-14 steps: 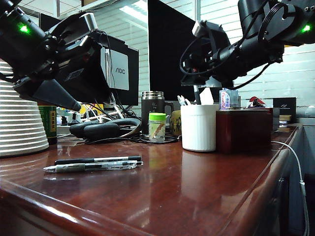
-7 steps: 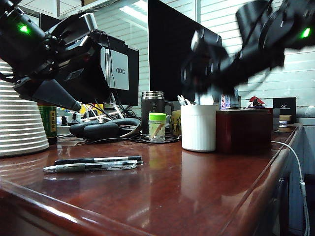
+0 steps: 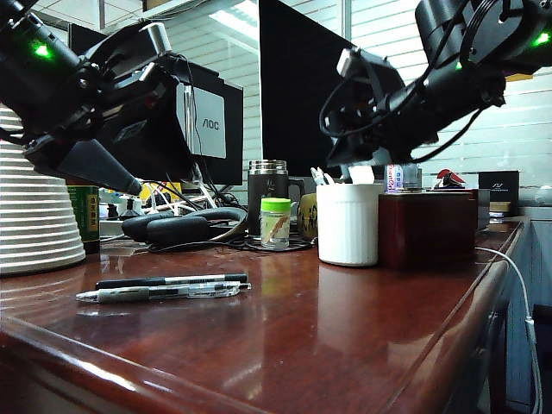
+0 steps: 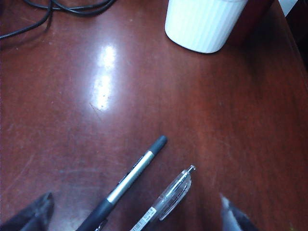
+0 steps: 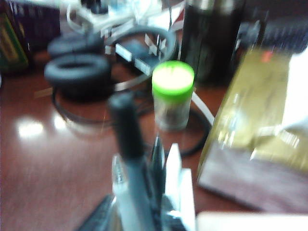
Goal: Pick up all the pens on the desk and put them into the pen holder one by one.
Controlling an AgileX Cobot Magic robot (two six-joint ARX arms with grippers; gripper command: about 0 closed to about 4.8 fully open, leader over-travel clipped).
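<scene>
Left gripper [image 4: 134, 214] – jaws apart – hovers over two pens [image 4: 126, 180]; right gripper [image 3: 349, 159] above pen holder [image 3: 348, 224] – jaws unclear.

The left arm reaches in from the upper left of the exterior view, wrist angled down toward the desk, and the left gripper [image 3: 112, 172] hangs above it. Its jaws stand wide apart; in the left wrist view only the two dark fingertips [image 4: 29, 214] show, far from each other and holding nothing. The right arm comes in from the upper right, forearm sloping down to the left, wrist pitched downward. The right gripper [image 3: 349, 155] hovers in the air on the right; its jaw state is unclear in the blurred right wrist view.
</scene>
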